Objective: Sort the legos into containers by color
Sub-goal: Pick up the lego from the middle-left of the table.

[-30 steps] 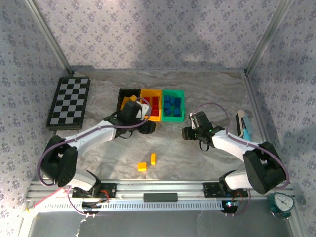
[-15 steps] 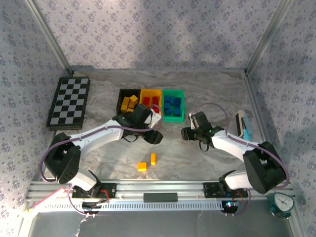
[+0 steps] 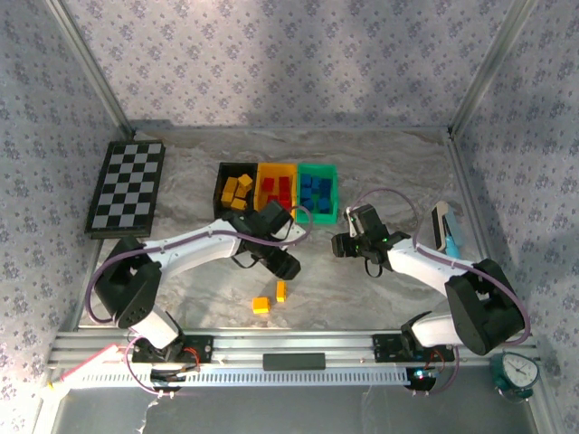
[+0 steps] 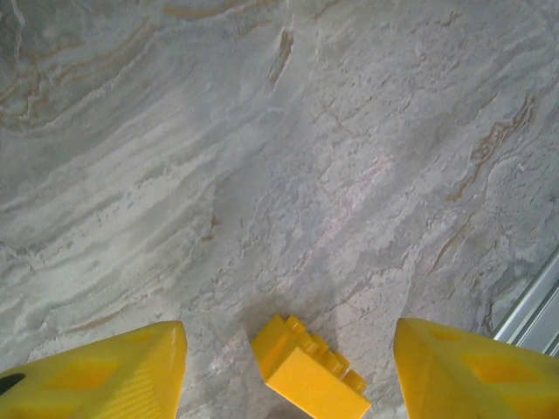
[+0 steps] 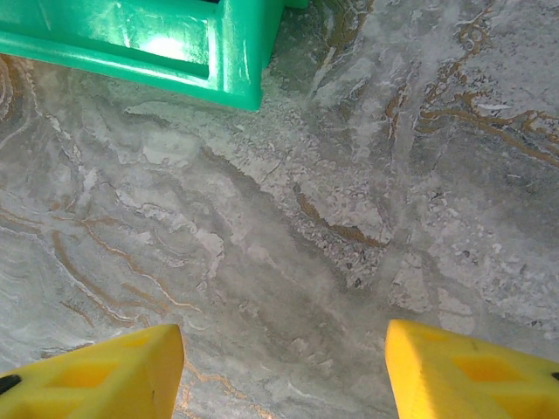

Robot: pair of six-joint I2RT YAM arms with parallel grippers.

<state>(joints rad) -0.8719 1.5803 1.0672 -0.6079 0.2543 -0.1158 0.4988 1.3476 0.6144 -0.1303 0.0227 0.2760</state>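
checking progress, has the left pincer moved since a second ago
Yes. The left pincer has come away from the yellow bin, down toward the loose yellow bricks.

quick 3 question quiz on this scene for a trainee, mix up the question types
1. Multiple choice: what colour are the bricks inside the green bin? A red, B blue, C yellow.
2. True or false: the left gripper is shut on a brick.
3. Short answer: how many loose bricks lie on the table?

Key: 1 B. 2 false: in the left wrist view its fingers stand apart, with a brick on the table between them. 3 two.
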